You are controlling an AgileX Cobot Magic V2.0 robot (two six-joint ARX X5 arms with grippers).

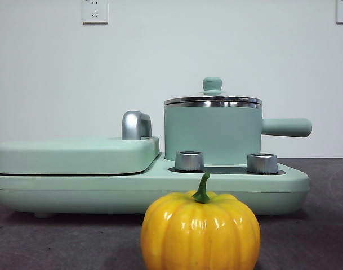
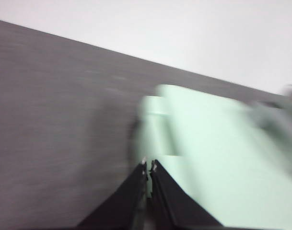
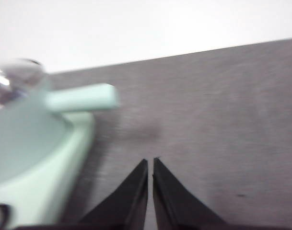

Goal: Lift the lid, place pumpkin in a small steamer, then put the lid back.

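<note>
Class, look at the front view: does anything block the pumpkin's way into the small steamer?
Yes. The lid sits closed on the small steamer, covering its opening. The pumpkin stands on the table in front of the cooker, so the lid must come off first. Neither gripper holds anything.

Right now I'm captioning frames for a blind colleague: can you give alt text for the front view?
A glossy yellow-orange pumpkin with a green stem sits on the dark table in the foreground. Behind it is a mint green cooker: on one side a flat griddle cover, on the other the small steamer with the lid on and two steel dials in front.
</note>
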